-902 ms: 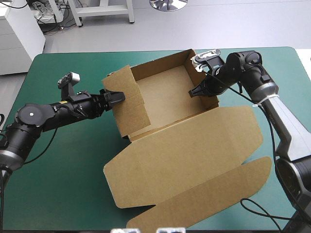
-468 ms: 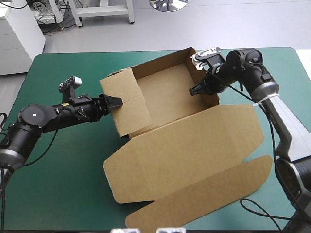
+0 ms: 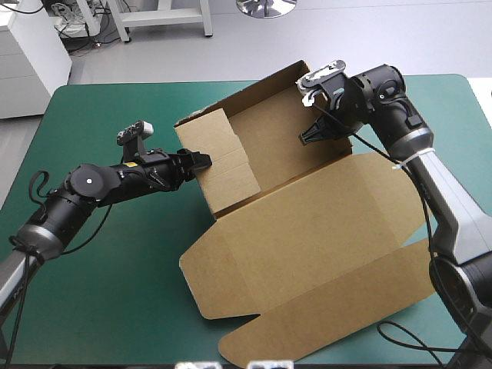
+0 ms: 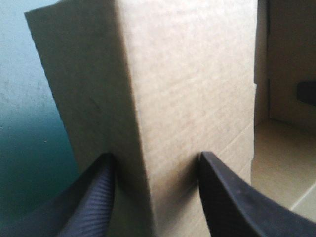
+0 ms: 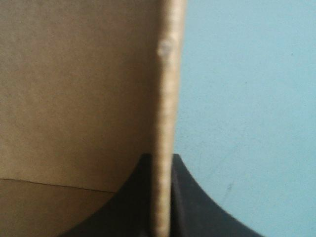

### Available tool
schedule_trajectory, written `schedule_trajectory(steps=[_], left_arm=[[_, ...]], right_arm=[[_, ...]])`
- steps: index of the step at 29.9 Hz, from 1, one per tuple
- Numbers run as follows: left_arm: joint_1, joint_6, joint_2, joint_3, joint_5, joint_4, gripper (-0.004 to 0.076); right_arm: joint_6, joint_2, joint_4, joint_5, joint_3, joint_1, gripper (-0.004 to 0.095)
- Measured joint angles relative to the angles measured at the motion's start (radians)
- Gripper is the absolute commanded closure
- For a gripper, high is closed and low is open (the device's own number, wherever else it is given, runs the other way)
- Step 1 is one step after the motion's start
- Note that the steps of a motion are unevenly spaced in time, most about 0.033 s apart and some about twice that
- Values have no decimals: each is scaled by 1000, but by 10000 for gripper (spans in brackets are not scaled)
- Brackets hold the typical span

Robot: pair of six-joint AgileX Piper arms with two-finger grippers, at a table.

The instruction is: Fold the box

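Box (image 3: 307, 231) on teal-green table (image 3: 100, 292) — right claw (image 3: 304, 139) clamped on its right wall; left claw (image 3: 204, 161) spread apart, straddling left wall's corner.

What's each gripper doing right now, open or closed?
Left gripper: jaws open, straddling the left wall of the box.
Right gripper: jaws shut on the box's right wall.

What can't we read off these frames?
- High view: the right gripper's outer finger, hidden behind the box's right wall.
- Left wrist view: a dark shape inside the box, ahead of the left gripper, blurred and cut off by the frame; not identifiable.
- Right wrist view: most of the box; the held wall, close up, blocks it.
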Motion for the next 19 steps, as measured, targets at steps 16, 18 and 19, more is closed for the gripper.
schedule_trajectory(steps=[16,18,19], left_arm=[[-2,-1,34,2,59,5,357],[-2,-1,34,2,58,5,329],[-2,-1,34,2,57,5,310]], right_arm=[[-4,0,-14,17,0,0,921],[-4,0,-14,18,0,0,921],[-4,0,-14,18,0,0,921]])
